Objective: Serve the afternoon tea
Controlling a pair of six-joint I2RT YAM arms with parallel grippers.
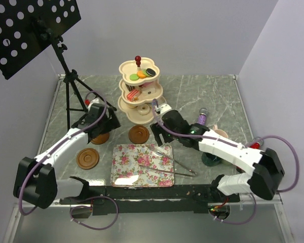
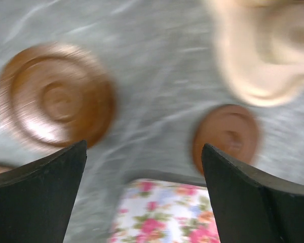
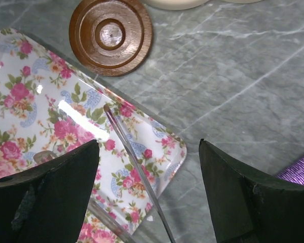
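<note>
The cream three-tier stand (image 1: pixel 129 112) is standing upright toward the back, around the middle. Green, orange and dark macarons (image 1: pixel 142 75) are sitting on its top tier, and what looks like a cake slice (image 1: pixel 133 93) is lying on the middle one. One brown saucer (image 1: pixel 139 134) is lying flat just in front of the stand, while a second saucer (image 1: pixel 87 158) is sitting well off to the left. The dark teal mug (image 1: pixel 211 160) is peeking out on the right, mostly hidden.
</note>
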